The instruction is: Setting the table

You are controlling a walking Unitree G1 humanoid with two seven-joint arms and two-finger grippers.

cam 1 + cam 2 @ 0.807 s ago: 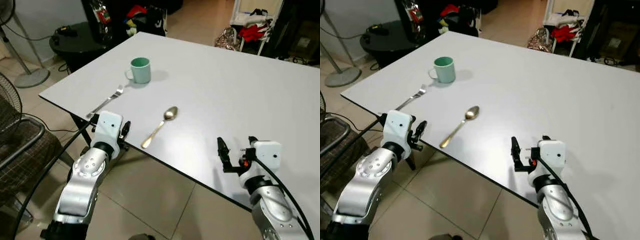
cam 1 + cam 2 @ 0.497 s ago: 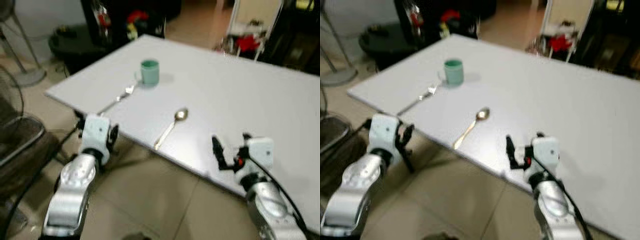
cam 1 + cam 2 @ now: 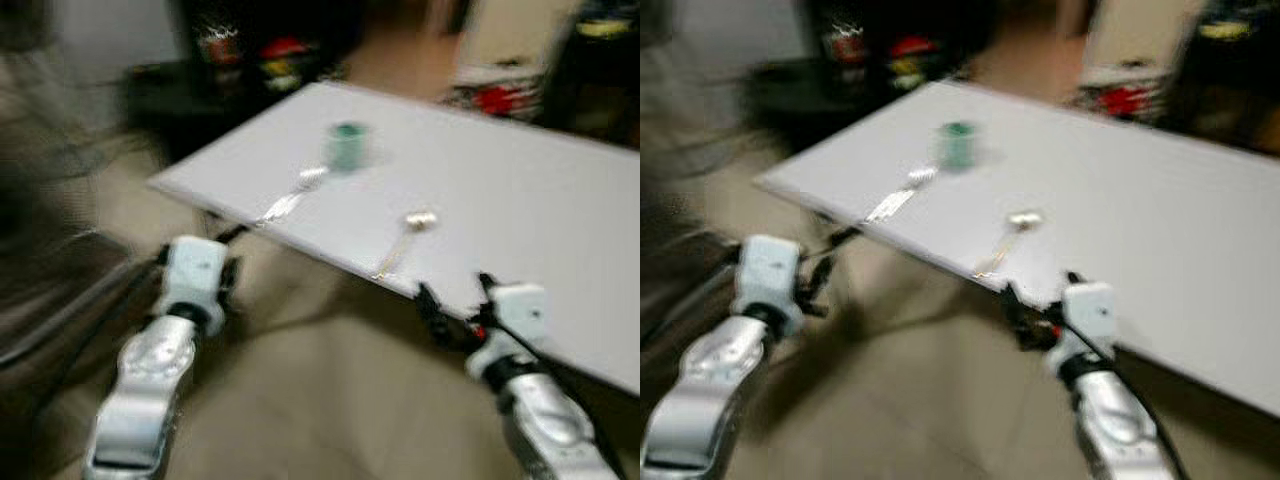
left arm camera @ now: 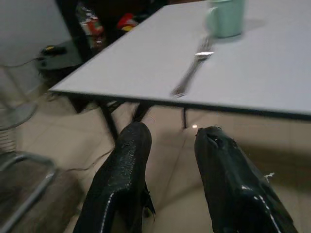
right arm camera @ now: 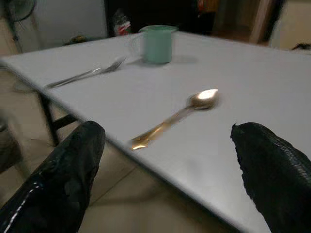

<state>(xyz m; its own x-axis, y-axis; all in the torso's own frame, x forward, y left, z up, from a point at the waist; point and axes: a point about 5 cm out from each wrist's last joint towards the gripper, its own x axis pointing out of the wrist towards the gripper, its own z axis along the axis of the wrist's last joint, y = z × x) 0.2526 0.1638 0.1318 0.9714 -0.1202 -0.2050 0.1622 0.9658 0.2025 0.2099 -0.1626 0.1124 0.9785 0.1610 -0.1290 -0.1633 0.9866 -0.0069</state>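
The head views are heavily smeared now, where 0.8 s ago they were sharp, and the whole scene has slid sideways and away; this is the camera swinging, not the things shifting. On the white table (image 3: pixel 520 200) the layout matches the earlier frames: the green mug (image 3: pixel 347 146) stands toward the far left corner, the fork (image 3: pixel 285 200) lies just before it near the left edge, and the gold spoon (image 3: pixel 403 240) lies apart from both, its handle end reaching to the near edge.

The left claw (image 4: pixel 170 145) hangs off the table, higher than its top and outside its near left edge, over the tiled floor (image 3: pixel 320 400). Its two black fingers (image 4: pixel 129 165) stand apart with nothing between them (the wrist view shows this plainly), and beyond them the fork (image 4: pixel 192 73) and the mug (image 4: pixel 224 18) sit on the tabletop. Earlier this claw sat near the table edge just short of the fork; it is now farther out from that edge.

The right claw (image 5: pixel 167 160) is held at the near edge of the table, just right of the spoon's handle end. Its fingers (image 5: pixel 73 165) are spread wide and empty, with the spoon (image 5: pixel 175 116) lying between them in the wrist view, the fork (image 5: pixel 85 74) and mug (image 5: pixel 158 43) beyond. It has kept its spread.

Dark furniture and red clutter (image 3: pixel 500 98) show blurred behind the table.
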